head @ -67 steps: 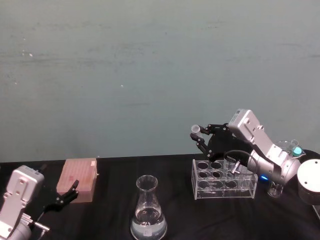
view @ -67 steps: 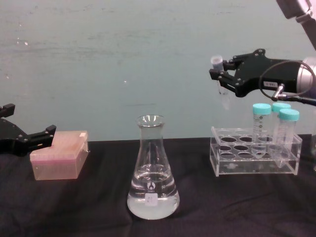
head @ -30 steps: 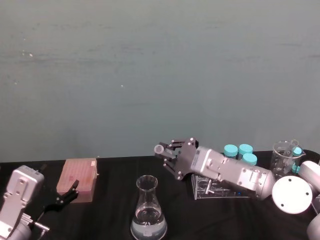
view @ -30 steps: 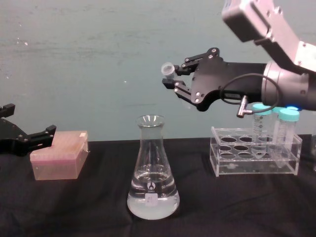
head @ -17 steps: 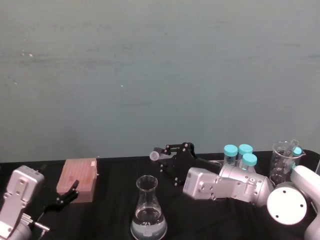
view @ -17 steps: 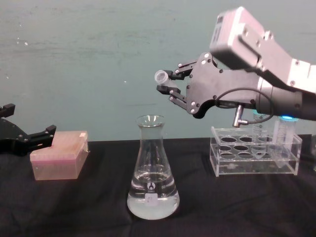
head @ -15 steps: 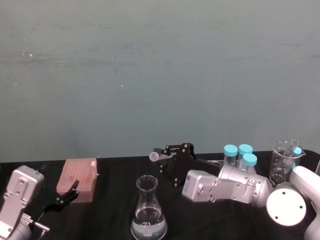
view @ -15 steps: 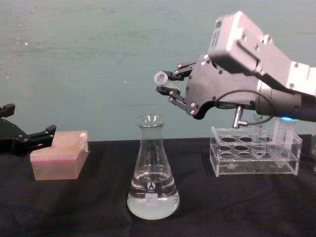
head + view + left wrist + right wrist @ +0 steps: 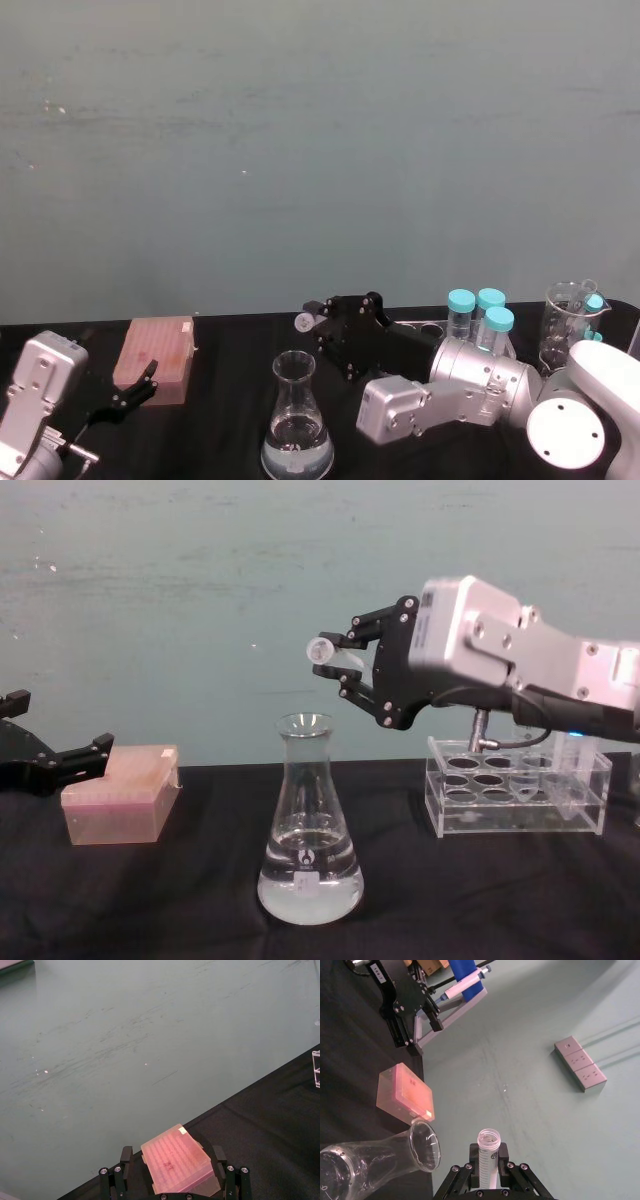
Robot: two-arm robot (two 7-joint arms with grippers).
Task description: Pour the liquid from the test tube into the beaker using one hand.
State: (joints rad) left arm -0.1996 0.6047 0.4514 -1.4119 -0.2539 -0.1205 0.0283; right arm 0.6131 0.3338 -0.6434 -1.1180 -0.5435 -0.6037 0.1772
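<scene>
- My right pincer (image 9: 343,668) hangs above the beaker (image 9: 309,810) and a little to its right. Its fingers are clamped on the test tube (image 9: 332,657), gripping it near its open mouth.
- The tube is tipped close to level, with its open mouth pointing over the beaker's flared rim. It sits well above the glass and does not touch it.
- No stream shows between tube mouth and beaker neck. I cannot tell whether any liquid sits inside the tube.
- The beaker stands upright on the black table (image 9: 200,910), with clear liquid (image 9: 310,892) pooled in its wide base.
- My left pincer (image 9: 133,390) is parked far left of the beaker, just beside a pink box (image 9: 122,792) — fingers spread wide, nothing held.
- My judgement is that the tube is out of the rack (image 9: 515,802), which stands right of the beaker, and the tilt has begun.
- Left to do — settle the mouth squarely over the neck, tip further and drain.
</scene>
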